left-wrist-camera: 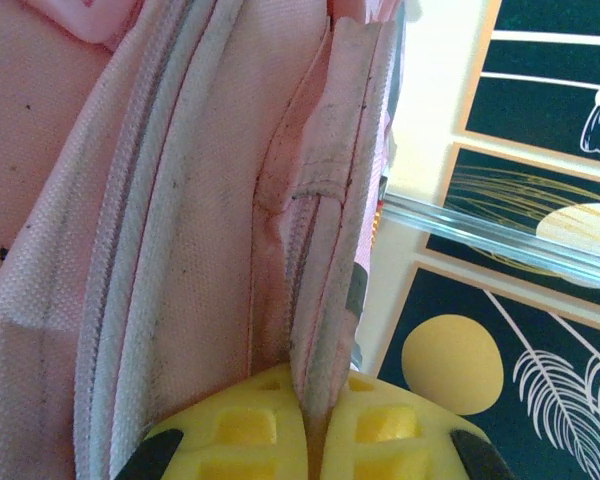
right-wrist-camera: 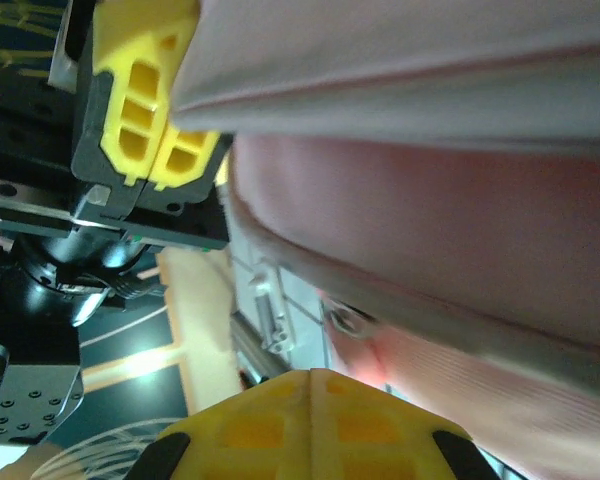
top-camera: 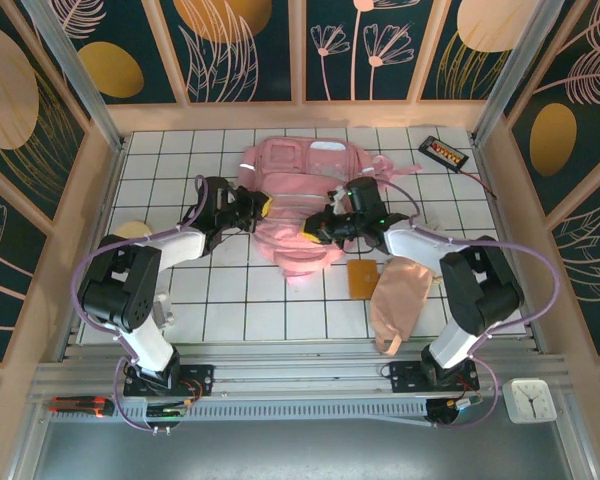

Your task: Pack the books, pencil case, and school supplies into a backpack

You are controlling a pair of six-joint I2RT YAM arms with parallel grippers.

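The pink backpack (top-camera: 292,190) lies crumpled in the middle of the tiled table. My left gripper (top-camera: 262,209) is at its left edge, shut on a fold of the backpack's zipper hem (left-wrist-camera: 325,300); the left gripper (left-wrist-camera: 315,388) pinches that hem between its yellow pads. My right gripper (top-camera: 314,230) sits against the backpack's lower right side, and the right gripper (right-wrist-camera: 312,376) is shut with nothing between its pads, over the backpack's fabric (right-wrist-camera: 430,200). The peach pencil case (top-camera: 400,300) and the orange pad (top-camera: 362,278) lie on the table to the right. The books are out of view.
A black gadget (top-camera: 443,152) with a red cable lies at the back right. A pale yellow disc (top-camera: 130,229) peeks out beside the left arm. A small white clock (top-camera: 528,400) sits past the front rail. Wooden walls enclose the table.
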